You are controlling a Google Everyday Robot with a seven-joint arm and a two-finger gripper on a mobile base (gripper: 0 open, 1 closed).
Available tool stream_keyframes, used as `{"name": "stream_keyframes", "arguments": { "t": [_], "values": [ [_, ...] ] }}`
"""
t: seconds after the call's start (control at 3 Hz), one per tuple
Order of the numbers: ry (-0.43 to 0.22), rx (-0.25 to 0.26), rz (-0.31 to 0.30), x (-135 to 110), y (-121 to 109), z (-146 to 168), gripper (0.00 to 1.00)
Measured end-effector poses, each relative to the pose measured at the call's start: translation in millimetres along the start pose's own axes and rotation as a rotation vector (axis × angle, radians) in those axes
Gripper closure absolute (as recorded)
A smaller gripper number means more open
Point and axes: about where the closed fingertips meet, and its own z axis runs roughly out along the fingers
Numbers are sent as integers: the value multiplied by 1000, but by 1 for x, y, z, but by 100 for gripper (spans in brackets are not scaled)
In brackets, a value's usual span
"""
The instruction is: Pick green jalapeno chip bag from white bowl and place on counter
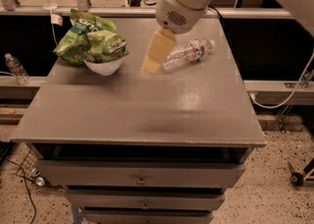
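The green jalapeno chip bag (100, 42) lies crumpled across the top of the white bowl (103, 67) and overhangs its rim, at the back left of the grey counter (147, 110). A brighter green bag part (82, 21) sticks up behind it. My gripper (152, 63), cream-coloured under a large white wrist, hangs above the counter's back middle. It is to the right of the bowl, apart from it, and holds nothing that I can see.
A clear plastic water bottle (189, 52) lies on its side at the back right of the counter, just right of the gripper. Another bottle (15, 69) stands on a ledge left of the cabinet. Drawers (141, 174) face me below.
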Motion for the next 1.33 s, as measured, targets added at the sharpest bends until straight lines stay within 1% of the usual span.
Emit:
{"name": "stream_keyframes", "arguments": {
  "t": [0.33, 0.67, 1.0, 1.33],
  "values": [
    [-42, 0, -23, -33, 0, 25, 0],
    [-63, 19, -23, -64, -3, 40, 0],
    [-45, 27, -19, -87, 1, 54, 0],
    [-9, 32, -20, -107, 9, 69, 0]
  ]
}}
